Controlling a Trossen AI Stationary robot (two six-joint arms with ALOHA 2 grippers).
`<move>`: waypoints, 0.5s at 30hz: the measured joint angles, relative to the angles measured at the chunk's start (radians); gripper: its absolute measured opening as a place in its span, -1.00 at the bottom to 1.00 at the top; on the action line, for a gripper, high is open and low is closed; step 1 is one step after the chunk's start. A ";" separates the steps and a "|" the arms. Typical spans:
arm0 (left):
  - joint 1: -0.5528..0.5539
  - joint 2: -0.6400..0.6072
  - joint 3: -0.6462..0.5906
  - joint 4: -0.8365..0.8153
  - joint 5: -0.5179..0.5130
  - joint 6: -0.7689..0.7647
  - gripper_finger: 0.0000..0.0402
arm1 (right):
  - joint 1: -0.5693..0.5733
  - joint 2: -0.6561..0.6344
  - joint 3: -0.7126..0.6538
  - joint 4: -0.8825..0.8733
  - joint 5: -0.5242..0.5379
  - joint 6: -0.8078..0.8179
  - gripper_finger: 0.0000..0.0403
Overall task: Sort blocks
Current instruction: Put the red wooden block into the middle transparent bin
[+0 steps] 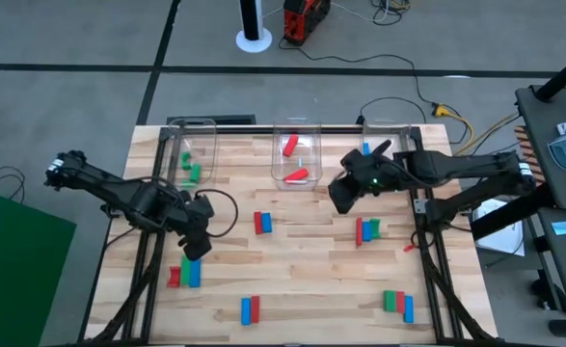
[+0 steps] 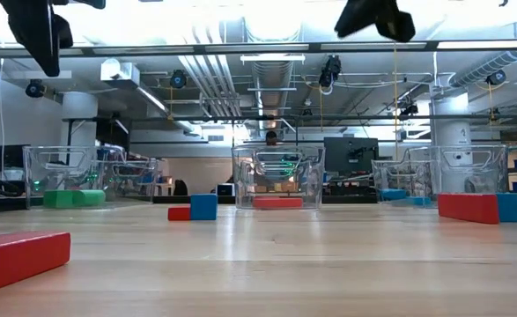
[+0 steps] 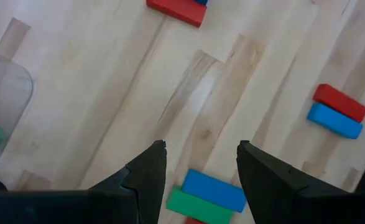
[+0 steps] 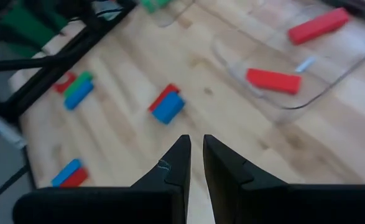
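Looking straight down, I see my left pincer (image 1: pixel 194 249) hanging over the lower left of the worktop (image 1: pixel 302 280), right above a red, green and blue cluster (image 1: pixel 184 275). My right pincer (image 1: pixel 341 196) sits right of centre, just beside the middle bin (image 1: pixel 296 154), which holds two red blocks (image 1: pixel 292 146). The left bin (image 1: pixel 190 152) in the upper left holds green blocks (image 1: pixel 192 172); the right bin (image 1: pixel 387 135) shows a blue block (image 1: pixel 366 148) at its edge. Loose on the worktop are a red-and-blue pair (image 1: pixel 262 223) at centre, a red, blue and green group (image 1: pixel 367 230) to its right, a blue-and-red pair (image 1: pixel 250 309) at the bottom centre, and a green, red and blue set (image 1: pixel 397 304) at the lower right.

From table height, both pincers hang clear at the top edge, the three bins stand in a row across the middle, and a big red block (image 2: pixel 16 257) fills the lower left corner.

Through the left wrist camera, my fingers (image 3: pixel 146 177) stand wide apart, empty, over a blue-and-green stack (image 3: pixel 206 197) at the bottom centre.

Through the right wrist camera, the fingers (image 4: pixel 177 167) are nearly together with only a thin slit, holding nothing, and the red blocks lie in their bin at the upper right.
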 joint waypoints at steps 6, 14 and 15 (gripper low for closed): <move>0.000 0.033 0.000 0.006 -0.031 0.039 -0.14 | 0.099 0.000 0.021 -0.003 -0.019 0.053 -0.83; -0.002 0.044 -0.001 0.012 -0.078 0.082 -0.14 | 0.184 0.000 0.024 -0.114 -0.067 0.103 -0.83; -0.002 0.044 -0.001 0.012 -0.093 0.081 -0.14 | 0.184 0.000 0.024 -0.143 -0.065 0.156 -0.83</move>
